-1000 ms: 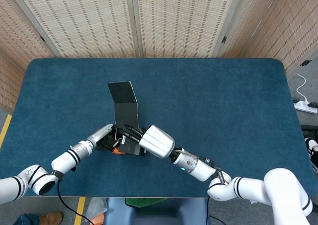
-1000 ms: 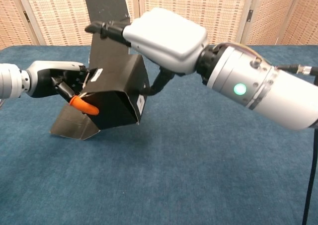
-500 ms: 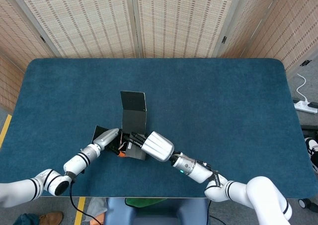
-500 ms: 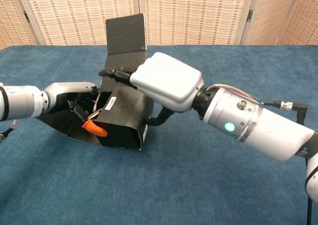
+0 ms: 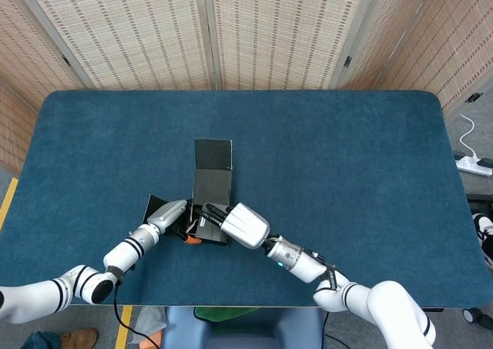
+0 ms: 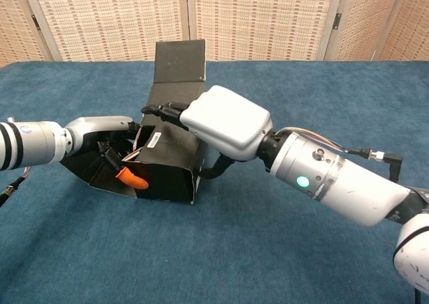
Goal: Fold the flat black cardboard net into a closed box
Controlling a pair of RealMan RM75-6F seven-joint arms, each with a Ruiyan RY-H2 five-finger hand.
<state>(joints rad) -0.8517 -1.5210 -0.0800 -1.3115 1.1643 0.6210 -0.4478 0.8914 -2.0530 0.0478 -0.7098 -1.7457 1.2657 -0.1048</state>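
Note:
The black cardboard box (image 5: 211, 197) (image 6: 171, 171) sits partly folded on the blue table, near its front edge. Its lid flap (image 6: 179, 61) (image 5: 213, 154) stands up at the far end. A side flap (image 6: 86, 170) slopes out to the left from the open end. My left hand (image 6: 107, 140) (image 5: 171, 214) is at that open end with its fingers tucked inside, and its orange fingertip (image 6: 132, 178) touches the front wall's edge. My right hand (image 6: 225, 121) (image 5: 243, 224) lies over the top of the box. Its fingers (image 6: 161, 109) reach across the top and its thumb goes down the right side.
The blue table (image 5: 347, 156) (image 6: 268, 257) stretches wide to the right and behind the box. Wicker screens (image 5: 269, 33) stand behind the far edge. A white power strip (image 5: 474, 164) lies on the floor at the right.
The box was tilted up off the table and has come down to rest on it, turning so the lid flap points away. Both hands moved down with it, keeping their hold.

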